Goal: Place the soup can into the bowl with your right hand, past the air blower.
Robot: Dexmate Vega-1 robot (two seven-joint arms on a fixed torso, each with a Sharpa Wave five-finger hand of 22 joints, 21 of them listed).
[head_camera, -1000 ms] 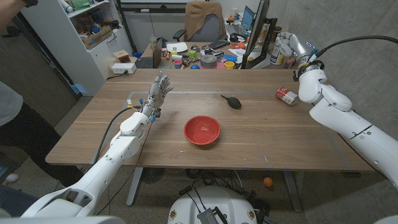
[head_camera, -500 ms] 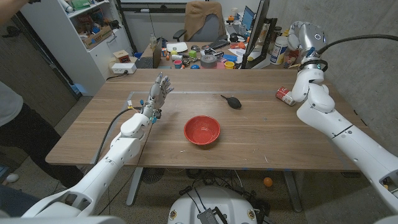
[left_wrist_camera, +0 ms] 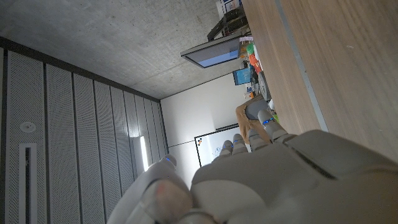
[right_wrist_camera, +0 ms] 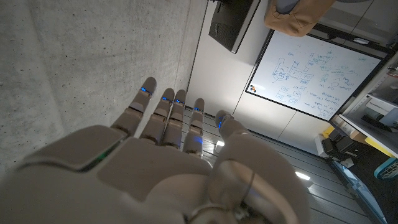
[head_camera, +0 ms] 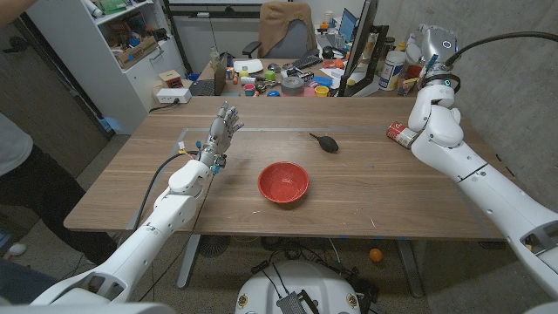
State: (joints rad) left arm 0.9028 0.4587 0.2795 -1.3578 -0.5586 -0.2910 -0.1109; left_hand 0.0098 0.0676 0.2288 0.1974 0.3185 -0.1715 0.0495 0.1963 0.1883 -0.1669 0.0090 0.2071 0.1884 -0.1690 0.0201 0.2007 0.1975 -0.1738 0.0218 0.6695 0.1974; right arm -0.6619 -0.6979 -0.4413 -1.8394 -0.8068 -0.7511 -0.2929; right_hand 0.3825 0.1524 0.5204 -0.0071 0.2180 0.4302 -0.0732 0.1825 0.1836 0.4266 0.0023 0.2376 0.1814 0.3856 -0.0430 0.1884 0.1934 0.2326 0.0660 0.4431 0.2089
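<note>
The soup can (head_camera: 401,134) lies on its side near the table's far right edge. In the middle of the wooden table (head_camera: 366,196) sits the red bowl (head_camera: 283,182), with the black air blower (head_camera: 326,143) between it and the can. My right hand (head_camera: 430,41) is raised high behind the can, apart from it; in the right wrist view this hand (right_wrist_camera: 174,163) has its fingers spread against a concrete wall and holds nothing. My left hand (head_camera: 225,124) stands over the table's left part, fingers up and apart, holding nothing; the left wrist view looks along its palm (left_wrist_camera: 267,174).
Behind the table stands a cluttered desk (head_camera: 288,80) with a monitor (head_camera: 362,44) and a chair (head_camera: 286,30). A white shelf (head_camera: 131,48) stands at the back left. A person (head_camera: 22,166) is at the left edge.
My right arm has shifted its forearm inward and its already raised hand a little up and to the right, behind the can. The left hand, can, bowl and blower have not moved.
</note>
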